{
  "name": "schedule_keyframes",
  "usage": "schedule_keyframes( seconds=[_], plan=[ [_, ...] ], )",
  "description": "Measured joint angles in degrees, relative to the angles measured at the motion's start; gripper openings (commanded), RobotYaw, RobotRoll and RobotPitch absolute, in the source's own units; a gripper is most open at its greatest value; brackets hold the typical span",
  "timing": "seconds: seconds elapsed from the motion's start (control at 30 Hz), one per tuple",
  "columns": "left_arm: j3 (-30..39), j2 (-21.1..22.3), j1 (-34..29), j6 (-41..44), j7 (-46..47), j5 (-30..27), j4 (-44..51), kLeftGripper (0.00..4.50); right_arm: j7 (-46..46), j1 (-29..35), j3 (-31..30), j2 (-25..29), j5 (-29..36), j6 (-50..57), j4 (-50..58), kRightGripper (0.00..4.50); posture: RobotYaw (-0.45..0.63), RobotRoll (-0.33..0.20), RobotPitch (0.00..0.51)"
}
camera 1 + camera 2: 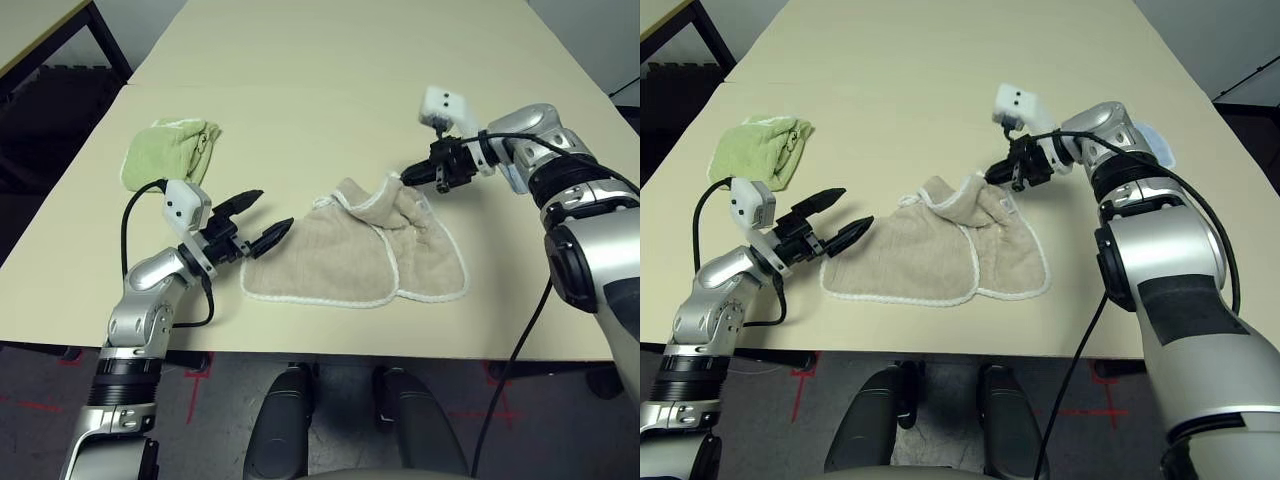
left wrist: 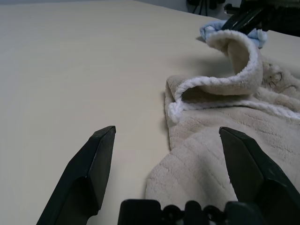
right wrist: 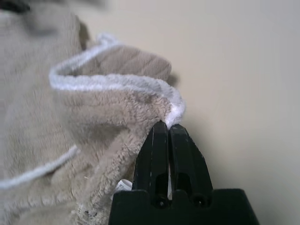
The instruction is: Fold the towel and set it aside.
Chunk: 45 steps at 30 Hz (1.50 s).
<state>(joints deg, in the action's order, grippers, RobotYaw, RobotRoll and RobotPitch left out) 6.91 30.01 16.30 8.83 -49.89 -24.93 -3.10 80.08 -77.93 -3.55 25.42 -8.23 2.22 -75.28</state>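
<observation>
The beige towel (image 1: 345, 255) with white edging lies rumpled in the middle of the table (image 1: 330, 90). Its far right corner is lifted off the surface, pinched by my right gripper (image 1: 408, 176), which is shut on the white edge (image 3: 174, 112). My left gripper (image 1: 262, 217) hovers open just left of the towel's near left part, its fingers (image 2: 89, 168) spread with nothing between them. The raised corner curls over in the left wrist view (image 2: 239, 51).
A light green towel (image 1: 170, 148) lies bunched at the far left of the table. A light blue cloth (image 1: 1155, 140) peeks out behind my right arm. The table's front edge runs just below the towel. A second table (image 1: 40, 20) stands at far left.
</observation>
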Motion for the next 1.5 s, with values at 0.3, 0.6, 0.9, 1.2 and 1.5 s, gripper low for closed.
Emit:
schedule_keyframes(
  seconds=[0.3, 0.6, 0.9, 1.2, 1.5],
  plan=[
    [0.50, 0.10, 1.46, 1.01, 0.91, 0.04, -0.05, 4.50, -14.45, 4.40, 8.95, 0.92, 7.18, -15.45, 3.44, 0.04, 0.02, 0.000, 0.179],
    [-0.27, -2.92, 5.39, 1.00, 3.72, 0.73, -2.35, 4.50, -33.73, 3.16, 8.42, -2.47, 4.84, -35.38, 3.23, 0.04, 0.02, 0.000, 0.159],
    [-0.33, -3.52, 5.87, 0.27, 4.19, 1.93, -2.77, 4.50, -58.26, -2.84, 6.12, -1.45, -2.58, -48.48, 3.07, 0.04, 0.03, 0.000, 0.144],
    [-0.32, -4.51, 6.60, -0.36, 4.83, 2.48, -4.60, 4.50, -54.41, -11.39, 11.98, -3.97, 5.98, -49.89, 2.06, 0.04, 0.01, 0.000, 0.139],
    [-1.28, -9.02, 10.52, -2.68, 6.54, 3.34, -8.56, 4.50, -60.41, -19.91, 9.80, -2.66, 2.10, -41.07, 0.51, 0.04, 0.02, 0.000, 0.139]
  ],
)
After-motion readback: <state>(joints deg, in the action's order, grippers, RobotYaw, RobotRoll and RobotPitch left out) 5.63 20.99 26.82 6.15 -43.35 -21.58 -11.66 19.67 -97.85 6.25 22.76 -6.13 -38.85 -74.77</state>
